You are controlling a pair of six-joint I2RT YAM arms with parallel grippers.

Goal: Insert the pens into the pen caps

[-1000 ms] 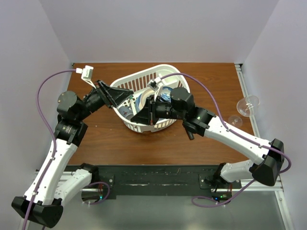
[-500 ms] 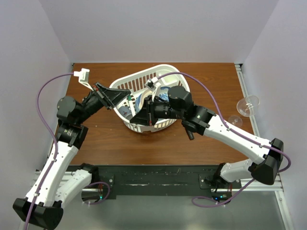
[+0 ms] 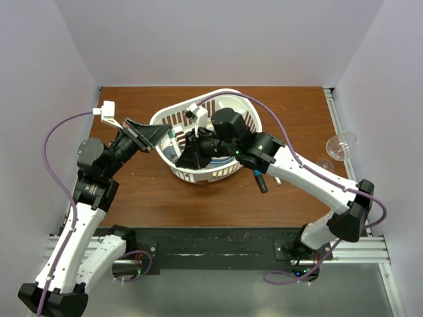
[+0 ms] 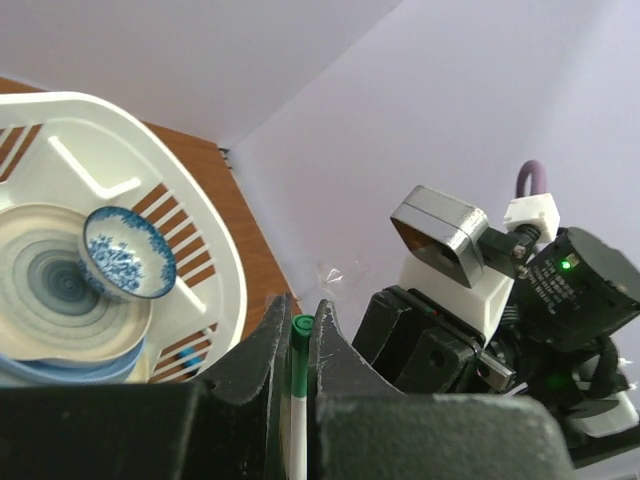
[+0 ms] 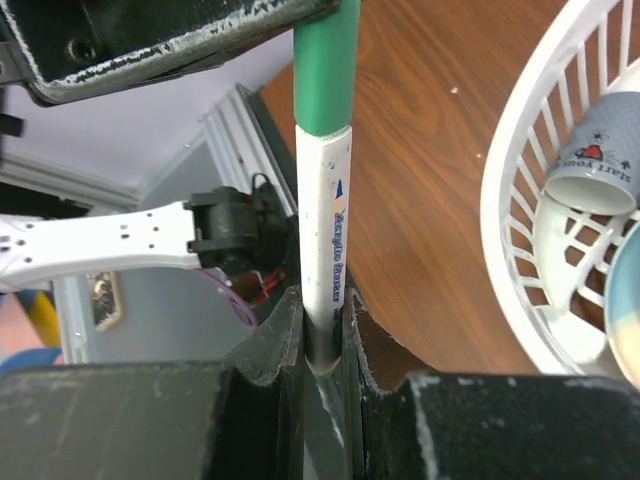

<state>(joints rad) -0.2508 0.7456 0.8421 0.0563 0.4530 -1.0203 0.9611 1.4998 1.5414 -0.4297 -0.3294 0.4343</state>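
One white pen [image 5: 324, 230] with blue print runs between both grippers, over the left rim of the white basket [image 3: 205, 176]. Its upper end sits inside a dark green pen cap [image 5: 326, 70]. My left gripper [image 4: 300, 322] is shut on that green cap [image 4: 299, 345], with the white barrel showing below it. My right gripper [image 5: 322, 312] is shut on the white barrel's lower end. In the top view the left gripper [image 3: 165, 134] and right gripper [image 3: 185, 157] nearly meet tip to tip. A black marker with a blue end [image 3: 260, 181] lies on the table under the right arm.
The basket holds a blue-patterned small bowl [image 4: 122, 252], stacked plates [image 4: 60, 300] and a printed cup [image 5: 592, 165]. Two clear wine glasses [image 3: 340, 145] lie at the table's right edge. A small white object [image 3: 276, 178] lies beside the marker.
Both grippers have shifted left, and the right gripper has closed in on the left one. The right arm now reaches further across the basket.
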